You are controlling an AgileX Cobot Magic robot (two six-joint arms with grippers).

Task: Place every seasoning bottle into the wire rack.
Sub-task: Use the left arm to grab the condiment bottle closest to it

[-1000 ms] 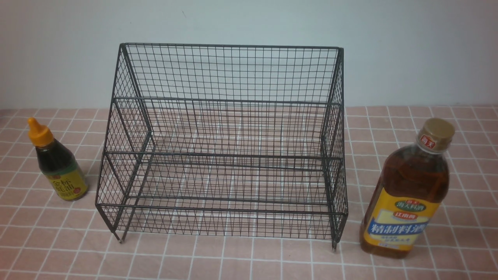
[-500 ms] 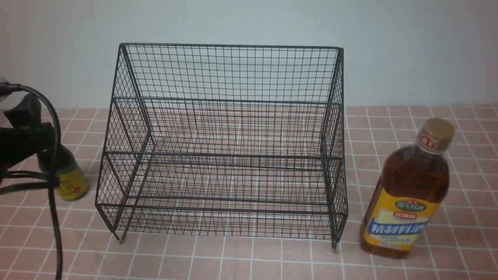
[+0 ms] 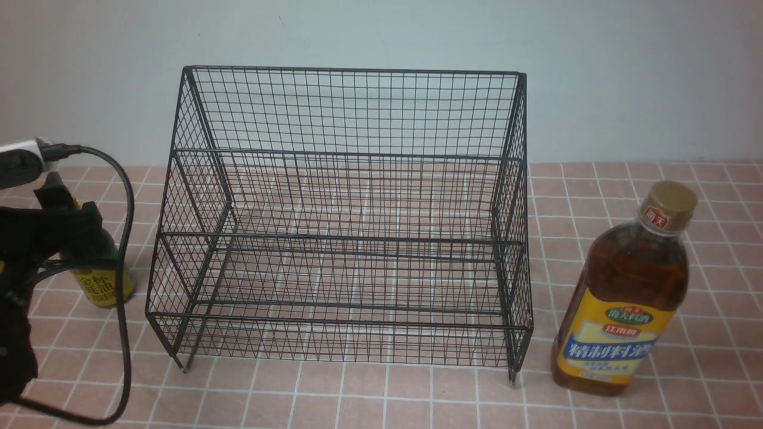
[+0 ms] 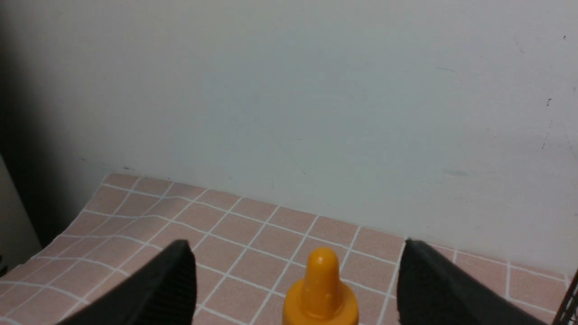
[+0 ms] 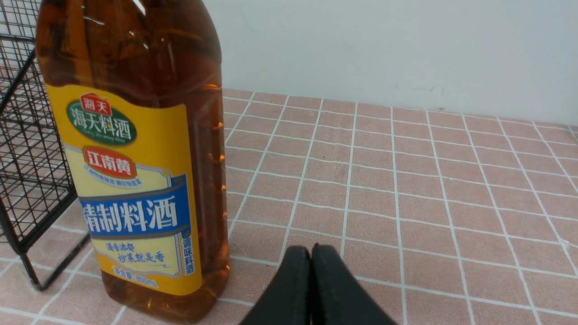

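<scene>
The black wire rack (image 3: 346,238) stands mid-table with nothing on either tier. On the table to its left is the small dark-sauce seasoning bottle (image 3: 102,286); my left arm covers its top in the front view. In the left wrist view its orange pointed cap (image 4: 320,289) rises between the wide-apart fingers of my left gripper (image 4: 294,246), which is open and touches nothing. The tall amber seasoning bottle (image 3: 626,298) with its gold cap stands right of the rack. My right gripper (image 5: 311,248) is shut and empty, low over the table beside that bottle (image 5: 135,171).
A pale wall runs close behind the rack. The left arm's black cable (image 3: 122,268) loops down between the small bottle and the rack's left side. Pink tiled cloth (image 3: 381,393) covers the table. The rack's corner leg (image 5: 27,266) stands next to the tall bottle.
My left arm came into view from the left and moved in over the small bottle, now hiding its cap in the front view. Bottles and rack stayed put.
</scene>
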